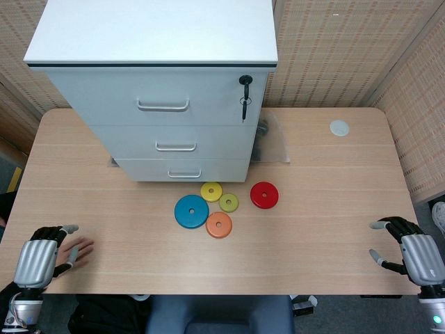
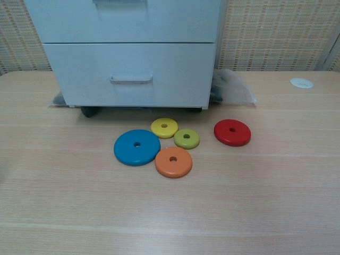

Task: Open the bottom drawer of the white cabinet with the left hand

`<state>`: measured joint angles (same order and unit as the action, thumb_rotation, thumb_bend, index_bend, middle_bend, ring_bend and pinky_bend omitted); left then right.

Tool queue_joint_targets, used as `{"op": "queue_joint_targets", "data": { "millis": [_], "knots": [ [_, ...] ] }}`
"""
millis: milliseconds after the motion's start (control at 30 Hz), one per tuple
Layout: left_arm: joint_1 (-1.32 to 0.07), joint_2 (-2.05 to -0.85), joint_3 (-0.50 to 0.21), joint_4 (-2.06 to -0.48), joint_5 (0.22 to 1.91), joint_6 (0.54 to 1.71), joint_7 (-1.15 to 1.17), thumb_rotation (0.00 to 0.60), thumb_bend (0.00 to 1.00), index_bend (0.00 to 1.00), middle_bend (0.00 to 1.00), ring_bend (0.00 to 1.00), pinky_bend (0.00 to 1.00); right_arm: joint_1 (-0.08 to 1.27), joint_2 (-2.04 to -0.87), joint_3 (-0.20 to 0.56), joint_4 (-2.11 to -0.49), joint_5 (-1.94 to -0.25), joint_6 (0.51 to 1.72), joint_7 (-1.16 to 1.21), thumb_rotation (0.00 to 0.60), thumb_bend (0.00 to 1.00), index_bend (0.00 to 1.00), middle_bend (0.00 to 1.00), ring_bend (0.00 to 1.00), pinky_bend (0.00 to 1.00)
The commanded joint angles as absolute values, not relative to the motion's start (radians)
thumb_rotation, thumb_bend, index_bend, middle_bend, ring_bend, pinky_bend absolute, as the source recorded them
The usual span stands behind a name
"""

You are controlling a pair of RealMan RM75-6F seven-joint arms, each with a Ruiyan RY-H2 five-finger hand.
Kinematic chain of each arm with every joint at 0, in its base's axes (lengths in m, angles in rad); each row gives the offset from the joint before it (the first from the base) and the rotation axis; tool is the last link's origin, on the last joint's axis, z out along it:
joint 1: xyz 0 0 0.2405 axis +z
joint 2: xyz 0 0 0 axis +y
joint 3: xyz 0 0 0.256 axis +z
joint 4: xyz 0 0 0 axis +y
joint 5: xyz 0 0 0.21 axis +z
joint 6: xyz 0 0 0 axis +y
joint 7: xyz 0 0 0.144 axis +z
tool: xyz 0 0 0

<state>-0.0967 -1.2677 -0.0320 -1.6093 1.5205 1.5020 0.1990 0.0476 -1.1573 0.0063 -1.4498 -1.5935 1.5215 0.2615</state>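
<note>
My left hand rests open and empty, well short of the white cabinet. Its bottom drawer is shut, so the reach hasn't begun. Next I must hook its handle, clearing the discs just before the cabinet.

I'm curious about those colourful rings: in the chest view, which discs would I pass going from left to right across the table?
Blue disc → yellow disc → orange disc → green disc → red disc. The yellow and orange discs sit close in this order.
</note>
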Motion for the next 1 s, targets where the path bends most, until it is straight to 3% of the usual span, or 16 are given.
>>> {"op": "queue_joint_targets", "data": {
  "millis": [33, 300, 500, 633, 867, 1000],
  "knots": [
    [-0.097, -1.268, -0.032, -1.609, 1.521, 1.502, 0.199, 0.600, 0.38, 0.31, 0.38, 0.33, 0.28, 0.048, -1.157, 0.007, -1.450, -1.593, 1.521, 0.261, 0.600, 0.19, 0.34, 0.31, 0.21, 0.28],
    [-0.106, -1.265, -0.031, -1.597, 1.547, 1.504, 0.172, 0.600, 0.38, 0.31, 0.38, 0.33, 0.29, 0.045, -1.151, 0.008, -1.454, -1.595, 1.531, 0.261, 0.600, 0.20, 0.34, 0.31, 0.21, 0.28],
    [-0.162, -1.238, -0.033, -1.576, 1.617, 1.470, 0.087, 0.600, 0.38, 0.32, 0.40, 0.36, 0.40, 0.046, -1.143, 0.011, -1.466, -1.605, 1.542, 0.254, 0.600, 0.20, 0.34, 0.31, 0.21, 0.28],
    [-0.220, -1.213, -0.044, -1.576, 1.660, 1.431, -0.034, 0.600, 0.38, 0.32, 0.47, 0.43, 0.52, 0.051, -1.138, 0.012, -1.482, -1.618, 1.545, 0.244, 0.600, 0.19, 0.34, 0.31, 0.21, 0.28],
    [-0.353, -1.190, -0.078, -1.564, 1.734, 1.356, -0.204, 0.600, 0.38, 0.32, 0.67, 0.63, 0.80, 0.070, -1.124, 0.017, -1.526, -1.655, 1.555, 0.209, 0.600, 0.20, 0.34, 0.31, 0.21, 0.28],
    [-0.437, -1.200, -0.098, -1.556, 1.762, 1.300, -0.254, 0.600, 0.39, 0.30, 0.74, 0.70, 0.88, 0.074, -1.108, 0.017, -1.555, -1.661, 1.552, 0.185, 0.600, 0.20, 0.34, 0.31, 0.21, 0.28]
  ]
}}
